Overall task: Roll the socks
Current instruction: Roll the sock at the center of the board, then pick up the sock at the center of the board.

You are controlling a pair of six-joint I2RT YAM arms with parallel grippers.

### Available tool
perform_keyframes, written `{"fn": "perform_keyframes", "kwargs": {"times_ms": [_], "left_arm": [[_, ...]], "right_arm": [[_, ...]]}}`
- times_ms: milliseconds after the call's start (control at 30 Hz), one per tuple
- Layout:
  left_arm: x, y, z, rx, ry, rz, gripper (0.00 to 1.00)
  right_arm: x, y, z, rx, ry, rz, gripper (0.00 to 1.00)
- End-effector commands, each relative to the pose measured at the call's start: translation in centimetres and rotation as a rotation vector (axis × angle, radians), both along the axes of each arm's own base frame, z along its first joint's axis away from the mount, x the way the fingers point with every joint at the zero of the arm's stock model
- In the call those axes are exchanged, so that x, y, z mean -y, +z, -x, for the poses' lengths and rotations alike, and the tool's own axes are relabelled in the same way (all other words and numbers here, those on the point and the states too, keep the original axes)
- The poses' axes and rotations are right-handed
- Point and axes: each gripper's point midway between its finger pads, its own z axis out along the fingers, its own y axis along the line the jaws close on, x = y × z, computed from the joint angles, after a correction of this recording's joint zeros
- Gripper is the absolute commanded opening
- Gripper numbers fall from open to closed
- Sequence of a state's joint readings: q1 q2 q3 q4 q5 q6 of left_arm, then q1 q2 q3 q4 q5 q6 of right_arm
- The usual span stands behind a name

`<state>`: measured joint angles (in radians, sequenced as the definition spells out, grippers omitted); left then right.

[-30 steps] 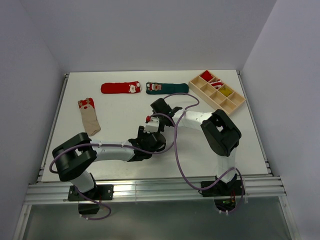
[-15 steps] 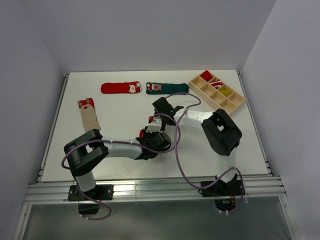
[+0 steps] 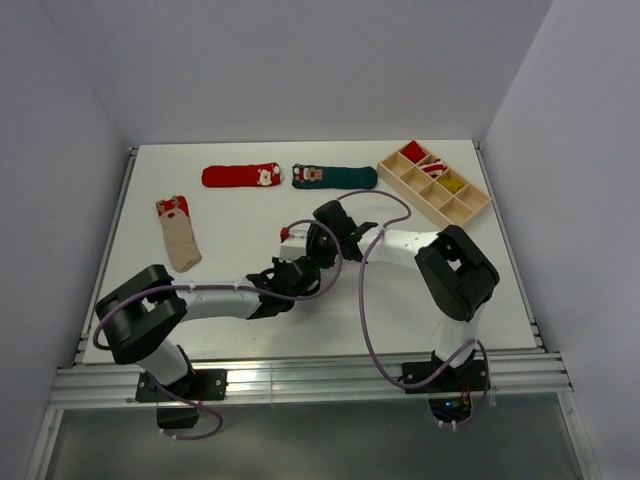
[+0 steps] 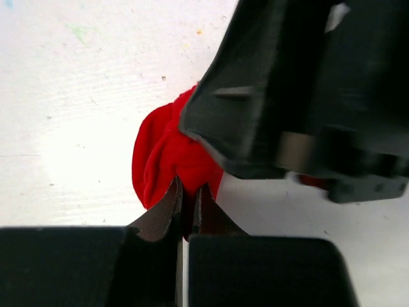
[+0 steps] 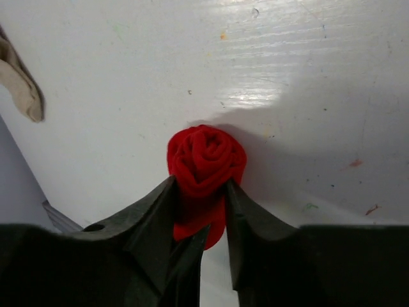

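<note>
A red sock (image 5: 206,153) lies rolled into a tight bun on the white table, its loose tail toward me. My right gripper (image 5: 199,182) stands open, its fingers flanking the lower part of the roll. My left gripper (image 4: 188,188) is shut, pinching the red sock (image 4: 163,160) by that tail edge. The right gripper's black body (image 4: 307,96) hangs right over it. From above, both grippers meet mid-table around (image 3: 305,245) and hide most of the roll. A flat red sock (image 3: 241,176), a green sock (image 3: 334,176) and a beige sock (image 3: 179,233) lie farther back.
A wooden compartment tray (image 3: 417,197) sits at the back right with rolled items in some cells. The beige sock (image 5: 19,83) shows at the left edge of the right wrist view. A purple cable loops from the right arm across the near table.
My left gripper has shut on the sock's tail. The right gripper's jaws have spread wider around the roll. Both grippers have stayed at about the same place over the table.
</note>
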<state>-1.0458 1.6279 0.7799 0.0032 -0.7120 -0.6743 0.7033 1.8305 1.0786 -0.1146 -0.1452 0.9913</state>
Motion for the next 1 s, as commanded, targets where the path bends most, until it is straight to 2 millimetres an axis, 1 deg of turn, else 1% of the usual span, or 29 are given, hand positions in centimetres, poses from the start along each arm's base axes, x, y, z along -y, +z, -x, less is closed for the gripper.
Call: {"fn": "perform_keyframes", "kwargs": {"times_ms": [0,33,67,100,133,167,200,233,267,300,333,367,400,433,467,533,567,633,667,733,800,867,900,933,967], "left_arm": [[0.6,-0.3,1.0,-0.110,-0.066,0.188,0.01],[0.7,0.1,0.8,-0.108,-0.064,0.228,0.01],[0.3,0.4,0.5,-0.116,-0.046,0.267,0.01],[-0.1,-0.1,0.7,-0.132,-0.042,0.282,0.01],[0.2,0.0,0.7,-0.148,-0.049,0.322,0.01],[-0.2,0.2,0.4,-0.151,-0.038,0.347,0.01],[-0.6,-0.1,0.5,-0.164,-0.032,0.360,0.01],[-0.3,-0.3,0.9,-0.193,-0.043,0.395,0.01],[-0.5,0.2,0.3,-0.187,-0.031,0.433,0.00],[-0.9,-0.3,0.5,-0.205,-0.030,0.450,0.00],[-0.9,-0.2,0.5,-0.213,-0.022,0.484,0.00],[-0.9,0.3,0.2,-0.217,-0.029,0.532,0.01],[-1.3,-0.1,0.5,-0.232,-0.021,0.546,0.00],[-1.5,0.0,0.3,-0.247,-0.012,0.584,0.00],[-1.7,0.0,0.3,-0.253,-0.006,0.600,0.01],[-2.0,-0.3,0.5,-0.270,0.008,0.641,0.01],[-2.2,-0.1,0.4,-0.277,0.008,0.668,0.00],[-2.8,-0.4,0.1,-0.274,0.036,0.700,0.01],[-2.8,-0.6,0.6,-0.298,0.024,0.716,0.01],[-3.1,-0.6,0.3,-0.296,0.040,0.742,0.00],[-3.0,-1.0,0.7,-0.323,0.034,0.760,0.01],[-3.1,-1.1,0.4,-0.327,0.043,0.789,0.01],[-3.1,-1.3,0.8,-0.344,0.035,0.800,0.01],[-3.0,-1.1,0.7,-0.342,0.031,0.817,0.01],[-3.2,-1.3,0.7,-0.347,0.040,0.822,0.01]], "right_arm": [[-0.3,4.1,-1.4,0.134,0.004,-0.074,0.46],[-0.2,4.4,-1.5,0.148,-0.001,-0.079,0.53],[-0.1,5.1,-1.9,0.175,-0.009,-0.089,0.56],[0.1,4.9,-1.7,0.173,-0.014,-0.085,0.59],[0.3,4.9,-1.6,0.172,-0.017,-0.083,0.62],[0.1,5.4,-1.8,0.196,-0.020,-0.102,0.64],[0.2,5.5,-1.9,0.201,-0.021,-0.106,0.65],[0.1,5.7,-2.0,0.208,-0.021,-0.112,0.68],[0.1,5.6,-1.8,0.203,-0.017,-0.116,0.68],[0.1,5.5,-1.7,0.201,-0.011,-0.118,0.69],[-0.2,5.5,-1.7,0.202,-0.007,-0.131,0.70],[-0.1,5.1,-1.5,0.194,-0.003,-0.134,0.71],[-0.3,5.0,-1.2,0.185,0.002,-0.145,0.71],[-0.5,5.1,-1.3,0.189,0.001,-0.160,0.71],[-0.4,4.6,-1.0,0.178,0.002,-0.161,0.72],[-0.6,4.6,-0.9,0.175,-0.001,-0.183,0.73],[-0.6,4.2,-0.6,0.166,0.000,-0.187,0.73],[-0.6,4.0,-0.5,0.160,-0.002,-0.193,0.78],[-0.7,3.9,-0.4,0.158,0.001,-0.195,0.79],[-0.8,3.6,-0.3,0.151,0.006,-0.193,0.79],[-0.9,3.3,-0.2,0.142,0.007,-0.198,0.80],[-1.3,3.1,-0.2,0.133,0.016,-0.211,0.80],[-1.4,2.9,-0.2,0.130,0.017,-0.208,0.80],[-1.5,2.8,-0.1,0.124,0.020,-0.203,0.80],[-1.7,2.7,-0.2,0.120,0.022,-0.200,0.80]]}}
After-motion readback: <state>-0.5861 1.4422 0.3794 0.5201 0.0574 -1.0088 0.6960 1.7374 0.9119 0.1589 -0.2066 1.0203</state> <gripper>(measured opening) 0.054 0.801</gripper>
